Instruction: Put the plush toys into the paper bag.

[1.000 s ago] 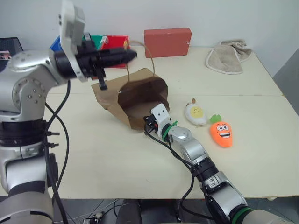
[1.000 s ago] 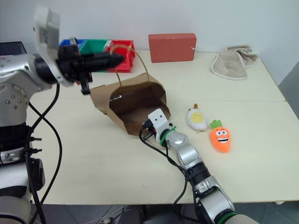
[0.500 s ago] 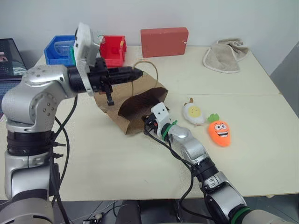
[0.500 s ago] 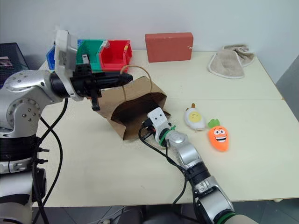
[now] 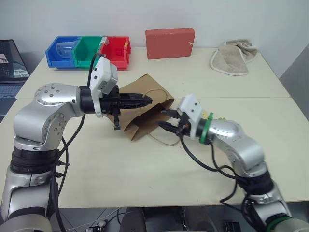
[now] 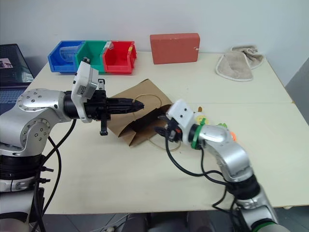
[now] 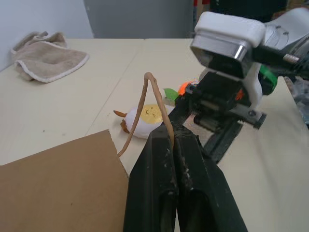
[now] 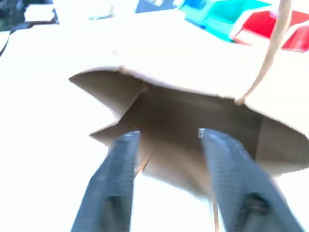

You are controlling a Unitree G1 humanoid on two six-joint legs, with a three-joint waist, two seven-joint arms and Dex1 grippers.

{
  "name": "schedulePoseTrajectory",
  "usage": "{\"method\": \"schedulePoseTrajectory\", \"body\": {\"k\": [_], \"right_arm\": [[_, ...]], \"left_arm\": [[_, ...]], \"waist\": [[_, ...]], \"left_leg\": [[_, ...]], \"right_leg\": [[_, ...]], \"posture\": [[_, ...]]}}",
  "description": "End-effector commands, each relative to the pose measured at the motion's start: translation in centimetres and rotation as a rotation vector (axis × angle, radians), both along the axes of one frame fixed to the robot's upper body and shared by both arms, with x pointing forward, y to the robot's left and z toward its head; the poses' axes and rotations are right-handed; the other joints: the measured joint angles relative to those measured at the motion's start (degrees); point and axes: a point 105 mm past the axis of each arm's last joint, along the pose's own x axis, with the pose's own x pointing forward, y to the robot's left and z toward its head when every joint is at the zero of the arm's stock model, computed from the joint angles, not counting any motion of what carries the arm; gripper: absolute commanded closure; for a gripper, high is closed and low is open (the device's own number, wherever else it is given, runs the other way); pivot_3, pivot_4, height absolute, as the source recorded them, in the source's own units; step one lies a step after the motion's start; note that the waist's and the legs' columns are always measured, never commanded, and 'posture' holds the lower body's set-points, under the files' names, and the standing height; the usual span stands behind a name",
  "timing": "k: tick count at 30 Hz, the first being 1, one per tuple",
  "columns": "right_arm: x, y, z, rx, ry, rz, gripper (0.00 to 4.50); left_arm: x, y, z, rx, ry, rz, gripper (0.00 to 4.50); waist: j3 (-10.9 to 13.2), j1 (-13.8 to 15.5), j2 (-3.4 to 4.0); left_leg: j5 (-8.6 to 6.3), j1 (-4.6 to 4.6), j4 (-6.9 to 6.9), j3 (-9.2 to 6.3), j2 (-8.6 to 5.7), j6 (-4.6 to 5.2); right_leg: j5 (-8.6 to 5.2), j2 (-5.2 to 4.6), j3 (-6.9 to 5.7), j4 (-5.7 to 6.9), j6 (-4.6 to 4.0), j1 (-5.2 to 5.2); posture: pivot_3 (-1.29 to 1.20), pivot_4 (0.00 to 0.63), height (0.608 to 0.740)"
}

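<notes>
Your left gripper (image 7: 173, 140) is clenched on a handle of the paper bag (image 5: 137, 126), which lies on the bench with its mouth toward your released right gripper (image 5: 168, 121); both plush toys (image 7: 147, 121) lie beyond that arm, nearer it

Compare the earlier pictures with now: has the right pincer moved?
Yes. The right pincer has drawn back out of the brown kraft paper bag mouth, toward the white egg-shaped plush toy, which has stayed put, and now stands open before the bag.
</notes>
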Motion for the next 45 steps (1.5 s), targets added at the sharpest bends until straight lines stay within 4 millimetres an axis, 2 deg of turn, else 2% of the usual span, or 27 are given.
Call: {"method": "schedulePoseTrajectory", "body": {"k": [1,2,6,11,14,18,22,23,26,30,38,40,42,45], "right_arm": [[-0.1,-4.2,0.2,-0.172,-0.093,-0.052,1.13],[0.2,-5.8,-0.7,-0.270,-0.108,-0.086,0.76],[1.4,-8.6,-3.3,-0.436,-0.130,-0.155,0.76],[2.9,-9.6,-4.8,-0.521,-0.187,-0.196,0.76],[3.9,-9.6,-4.9,-0.503,-0.216,-0.241,1.37],[4.9,-9.8,-5.0,-0.550,-0.285,-0.270,2.82],[5.6,-9.7,-4.6,-0.525,-0.302,-0.298,4.36],[5.7,-9.8,-4.5,-0.527,-0.310,-0.303,4.49],[5.7,-10.0,-4.2,-0.518,-0.320,-0.306,4.49],[5.1,-10.0,-2.8,-0.465,-0.321,-0.271,4.49],[0.5,-8.7,0.7,-0.330,-0.206,-0.044,4.49],[-1.6,-7.8,1.6,-0.278,-0.149,0.052,4.49],[-3.1,-7.0,1.7,-0.253,-0.089,0.126,4.49],[-3.6,-5.4,1.2,-0.232,-0.063,0.166,4.49]], "left_arm": [[-0.4,-0.1,0.8,0.004,-0.046,-0.008,4.50],[-0.4,0.0,0.8,0.004,-0.047,-0.005,4.50],[-0.3,-0.1,0.9,0.000,-0.049,-0.006,4.50],[-0.2,-0.3,0.9,-0.004,-0.052,-0.006,4.50],[-0.3,-0.3,0.9,-0.010,-0.054,-0.001,4.50],[-0.3,-0.1,0.6,-0.021,-0.051,0.010,4.50],[-0.3,-0.1,0.4,-0.022,-0.047,0.011,4.50],[-0.3,-0.1,0.4,-0.022,-0.047,0.010,4.50],[-0.2,0.0,0.5,-0.023,-0.051,0.013,4.50],[-0.1,0.1,0.7,-0.025,-0.055,0.016,4.50],[0.2,0.5,1.5,-0.035,-0.064,0.021,4.50],[0.3,0.5,1.6,-0.040,-0.068,0.023,4.50],[0.4,0.5,1.7,-0.041,-0.074,0.023,4.50],[0.4,0.2,1.9,-0.056,-0.077,0.011,4.50]], "waist": [[0.00,0.19,0.00],[-0.01,0.41,-0.02],[0.01,0.49,-0.04],[0.01,-0.13,-0.04],[0.01,-0.10,-0.04],[0.01,-0.10,-0.04],[0.01,-0.08,-0.04],[0.01,-0.08,-0.04],[0.01,-0.07,-0.04],[0.01,-0.04,-0.04],[0.01,0.07,-0.03],[0.01,0.11,-0.03],[0.01,0.14,-0.03],[0.01,0.13,-0.03]], "left_leg": [[0.00,-0.03,0.02,0.02,-0.02,0.00],[0.00,-0.05,0.02,0.03,-0.04,0.00],[-0.01,-0.11,0.03,0.04,-0.03,0.02],[-0.01,-0.11,0.04,0.12,-0.03,0.02],[-0.01,-0.12,0.05,0.10,-0.03,0.02],[0.00,-0.12,0.08,0.10,-0.03,0.01],[0.00,-0.11,0.11,0.08,-0.02,0.01],[0.00,-0.11,0.11,0.08,-0.03,0.01],[0.00,-0.11,0.13,0.08,-0.03,0.01],[0.00,-0.11,0.16,0.08,-0.03,0.01],[0.00,-0.14,0.14,0.04,-0.02,0.02],[0.00,-0.13,0.15,0.04,-0.03,0.02],[0.00,-0.14,0.16,0.04,-0.03,0.02],[0.00,-0.13,0.17,0.03,-0.02,0.02]], "right_leg": [[0.00,-0.02,0.01,-0.02,0.00,-0.02],[0.00,-0.03,0.02,-0.06,0.00,-0.02],[0.00,-0.02,0.03,-0.12,0.01,-0.07],[0.00,-0.02,0.11,-0.07,0.01,-0.10],[0.00,-0.02,0.10,-0.07,0.00,-0.10],[0.00,-0.02,0.10,-0.03,0.00,-0.10],[0.00,-0.01,0.08,0.00,0.00,-0.09],[0.00,-0.01,0.08,0.02,0.00,-0.09],[0.00,-0.02,0.09,0.02,0.00,-0.09],[0.01,-0.02,0.08,0.06,0.00,-0.09],[0.00,-0.01,0.05,0.04,0.00,-0.09],[0.00,-0.02,0.05,0.04,0.00,-0.08],[0.00,-0.02,0.04,0.04,0.00,-0.08],[0.00,-0.01,0.04,0.05,0.00,-0.08]], "posture": [[0.00,0.150,0.740],[0.00,0.150,0.740],[0.00,0.150,0.740],[0.00,0.150,0.740],[0.00,0.150,0.740],[0.00,0.150,0.740],[0.00,0.150,0.740],[0.00,0.150,0.740],[0.00,0.150,0.740],[0.00,0.150,0.740],[0.00,0.150,0.740],[0.00,0.150,0.740],[0.00,0.150,0.740],[0.00,0.150,0.740]]}}
